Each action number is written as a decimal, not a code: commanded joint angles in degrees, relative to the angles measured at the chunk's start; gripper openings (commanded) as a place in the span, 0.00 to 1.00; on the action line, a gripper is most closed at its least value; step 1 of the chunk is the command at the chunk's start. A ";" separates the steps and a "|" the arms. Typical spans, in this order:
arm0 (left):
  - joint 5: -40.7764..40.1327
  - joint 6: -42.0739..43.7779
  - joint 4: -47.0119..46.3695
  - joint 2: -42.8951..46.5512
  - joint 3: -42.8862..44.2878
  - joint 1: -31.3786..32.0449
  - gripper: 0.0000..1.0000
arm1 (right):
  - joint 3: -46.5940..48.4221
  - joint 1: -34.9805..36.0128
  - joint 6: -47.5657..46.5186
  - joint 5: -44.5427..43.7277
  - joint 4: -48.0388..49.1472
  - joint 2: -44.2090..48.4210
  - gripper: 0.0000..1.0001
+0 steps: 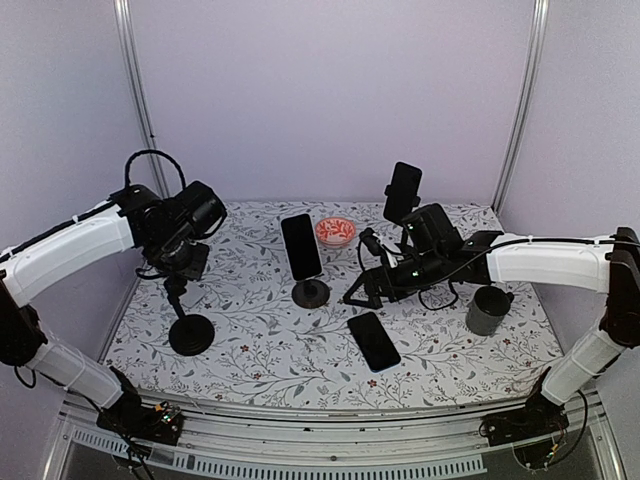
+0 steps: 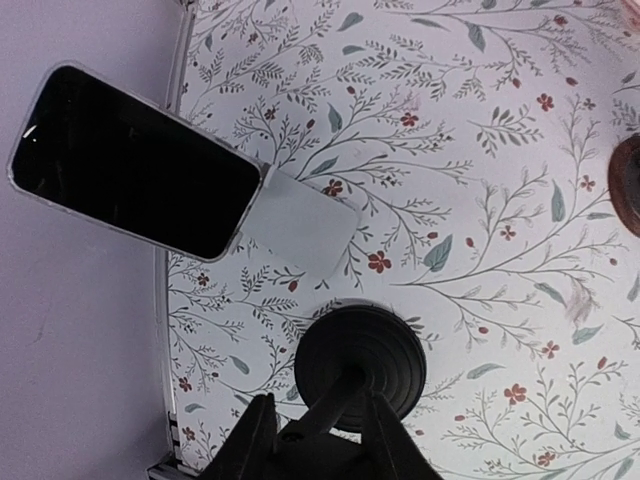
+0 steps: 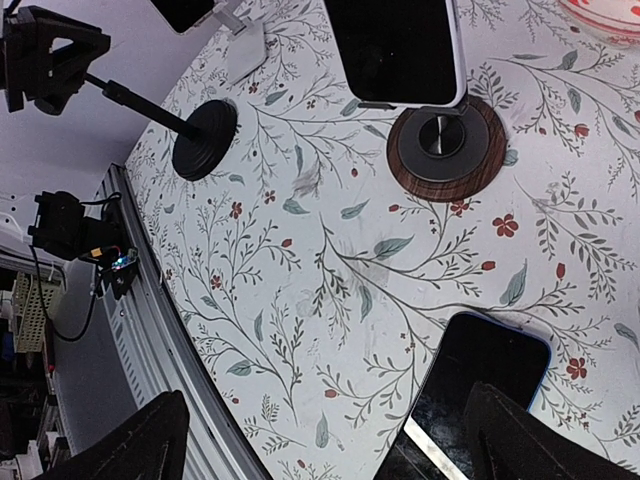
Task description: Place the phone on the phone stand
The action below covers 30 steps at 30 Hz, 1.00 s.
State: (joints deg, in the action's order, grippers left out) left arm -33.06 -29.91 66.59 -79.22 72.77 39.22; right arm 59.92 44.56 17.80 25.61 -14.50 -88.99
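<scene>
A black phone stand with a round base (image 1: 191, 335) stands at the front left. My left gripper (image 1: 180, 265) is shut on the top of its thin stem; in the left wrist view the stem rises from the base (image 2: 360, 365) between my fingers (image 2: 318, 435). A dark phone (image 1: 373, 341) lies flat, screen up, at the table's middle front. My right gripper (image 1: 360, 275) hovers open and empty just above and behind it; the right wrist view shows the phone (image 3: 480, 385) under my right finger (image 3: 335, 440).
Another phone (image 1: 301, 247) leans on a wood-ringed stand (image 1: 311, 293) at centre. A third phone (image 1: 403, 190) stands behind the right arm. A red bowl (image 1: 335, 231) sits at the back, a grey cup (image 1: 487, 310) at right. A phone on a white stand (image 2: 130, 160) is at far left.
</scene>
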 commanded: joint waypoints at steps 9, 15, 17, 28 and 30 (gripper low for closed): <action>9.96 7.13 -14.19 -3.47 3.66 6.04 0.25 | -0.64 -0.26 -0.31 -0.38 0.86 -0.92 0.99; 19.63 16.87 -27.42 -1.43 2.29 9.28 0.25 | -0.94 -0.24 -0.31 -1.11 1.13 -0.75 0.99; 23.76 20.38 -31.18 -1.23 1.98 9.38 0.24 | -0.86 -0.24 -0.15 -1.34 1.14 -0.79 0.99; 37.52 30.11 -36.79 -6.00 5.49 10.13 0.25 | -0.61 -0.26 -0.49 -1.57 0.22 -0.07 0.99; 37.73 31.01 -36.26 -6.52 6.03 10.87 0.25 | -0.70 -0.26 -0.34 -1.45 0.18 -0.09 0.99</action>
State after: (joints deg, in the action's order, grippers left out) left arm 1.21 -2.50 33.74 -85.23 75.68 48.62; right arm 59.55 44.56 17.78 24.53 -14.50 -89.34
